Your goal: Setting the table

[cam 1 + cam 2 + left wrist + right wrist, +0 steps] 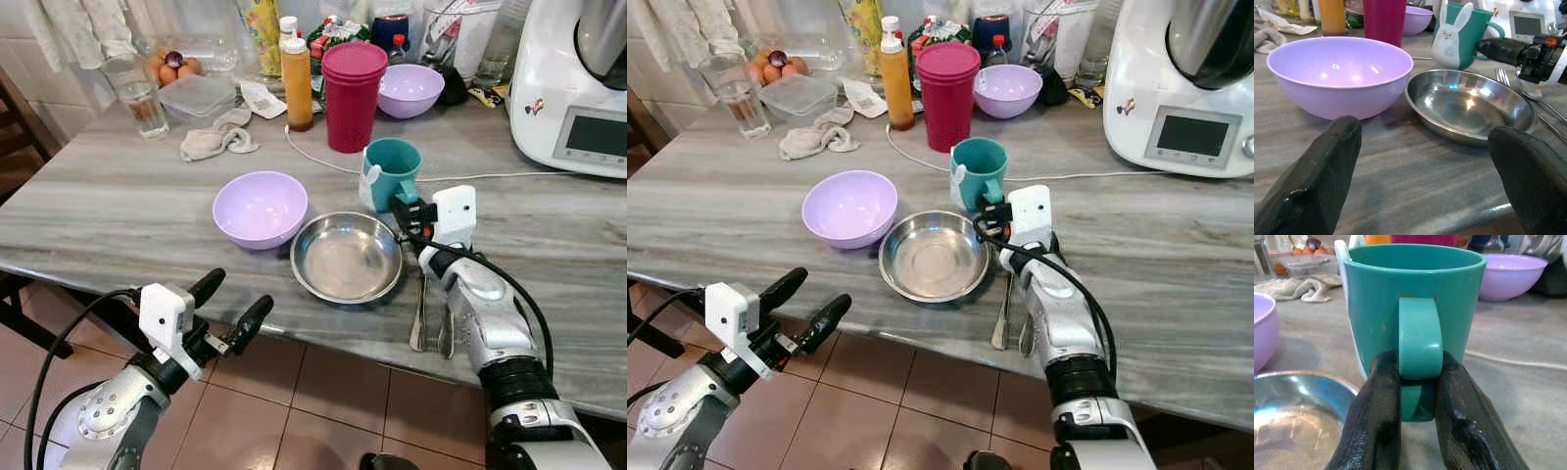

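A teal mug (392,168) with a white rabbit on its side stands upright on the grey table (108,211), just behind a steel plate (347,257). My right gripper (1418,382) is shut on the teal mug's handle (1420,335), one black finger on each side. A lilac bowl (260,208) sits left of the plate. A fork and a spoon (431,318) lie right of the plate, partly under my right arm. My left gripper (228,305) hangs open just in front of the table's front edge, facing the bowl and plate.
At the back stand a stack of magenta cups (353,93), a second lilac bowl (409,90), an orange bottle (297,83), a glass (142,103), a cloth (217,137) and a white appliance (573,83). A white cable (470,177) runs behind the mug.
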Controlling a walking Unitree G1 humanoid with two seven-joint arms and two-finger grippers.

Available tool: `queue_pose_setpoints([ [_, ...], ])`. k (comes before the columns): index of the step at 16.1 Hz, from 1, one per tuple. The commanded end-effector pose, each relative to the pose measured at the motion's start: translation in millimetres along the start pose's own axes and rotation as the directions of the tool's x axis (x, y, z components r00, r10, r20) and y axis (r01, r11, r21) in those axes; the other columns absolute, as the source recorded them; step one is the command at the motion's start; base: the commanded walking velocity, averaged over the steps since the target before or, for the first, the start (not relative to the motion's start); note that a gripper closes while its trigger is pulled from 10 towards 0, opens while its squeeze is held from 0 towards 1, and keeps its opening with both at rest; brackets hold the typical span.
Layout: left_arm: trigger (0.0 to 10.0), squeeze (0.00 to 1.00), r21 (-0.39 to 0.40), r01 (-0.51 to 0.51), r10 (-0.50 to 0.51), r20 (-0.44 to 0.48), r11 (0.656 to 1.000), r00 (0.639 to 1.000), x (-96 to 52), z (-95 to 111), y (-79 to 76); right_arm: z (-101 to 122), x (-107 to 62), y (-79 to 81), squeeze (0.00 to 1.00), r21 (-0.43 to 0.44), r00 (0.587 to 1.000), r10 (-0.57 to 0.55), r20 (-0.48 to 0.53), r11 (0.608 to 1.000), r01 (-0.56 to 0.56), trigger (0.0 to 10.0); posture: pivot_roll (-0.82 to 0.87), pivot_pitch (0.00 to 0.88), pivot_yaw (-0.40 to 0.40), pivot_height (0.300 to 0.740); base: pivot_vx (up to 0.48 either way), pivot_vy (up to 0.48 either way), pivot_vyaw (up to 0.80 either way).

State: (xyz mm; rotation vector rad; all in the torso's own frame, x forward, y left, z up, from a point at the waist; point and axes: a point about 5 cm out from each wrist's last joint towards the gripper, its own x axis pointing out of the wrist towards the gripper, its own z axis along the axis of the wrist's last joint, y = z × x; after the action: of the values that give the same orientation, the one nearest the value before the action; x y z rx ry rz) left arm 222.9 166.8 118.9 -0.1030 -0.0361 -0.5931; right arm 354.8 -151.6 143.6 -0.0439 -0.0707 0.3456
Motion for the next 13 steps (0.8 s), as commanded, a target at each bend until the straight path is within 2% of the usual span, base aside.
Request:
queue_pose_setpoints([
  [1, 10.0, 0.0, 0.012, 0.013, -0.013, -0.006, 1.0, 1.0, -1.4, 3, -1.7, 4, 2.4, 2.7, 0.0, -0.002, 0.999, 0.021, 0.029, 1.0, -0.021, 10.0, -0.12, 0.148, 0.063, 0.74, 0.0, 0.0, 0.0],
  [10, 10.0, 0.0, -0.004, 0.056, -0.056, -0.015, 0.998, 0.998, 2.9, 6, -9.5, -6, 4.2, -0.7, 0.0, -0.025, 0.999, 0.037, -0.016, 0.999, -0.037, 10.0, -0.12, 0.151, 0.06, 0.74, 0.0, 0.0, 0.0],
  [11, 10.0, 0.0, -0.004, 0.054, -0.054, -0.015, 0.999, 0.998, 2.7, 6, -9.8, -7, 4.7, -0.2, 0.04, -0.026, 0.999, 0.046, -0.021, 0.999, -0.047, 10.0, -0.12, 0.152, 0.06, 0.74, 0.0, 0.0, 0.0],
  [12, 10.0, 0.0, -0.005, 0.054, -0.054, -0.016, 0.999, 0.998, 2.4, 6, -9.9, -7, 4.9, 0.1, 0.29, -0.026, 0.999, 0.049, -0.021, 0.998, -0.05, 10.0, -0.12, 0.152, 0.06, 0.74, 0.0, 0.0, 0.0],
  [13, 10.0, 0.0, -0.005, 0.052, -0.053, -0.017, 0.999, 0.998, 2.0, 5, -10.1, -7, 5.2, 0.3, 1.0, -0.024, 0.998, 0.052, -0.02, 0.998, -0.052, 10.0, -0.12, 0.152, 0.06, 0.74, 0.0, 0.0, 0.0],
])
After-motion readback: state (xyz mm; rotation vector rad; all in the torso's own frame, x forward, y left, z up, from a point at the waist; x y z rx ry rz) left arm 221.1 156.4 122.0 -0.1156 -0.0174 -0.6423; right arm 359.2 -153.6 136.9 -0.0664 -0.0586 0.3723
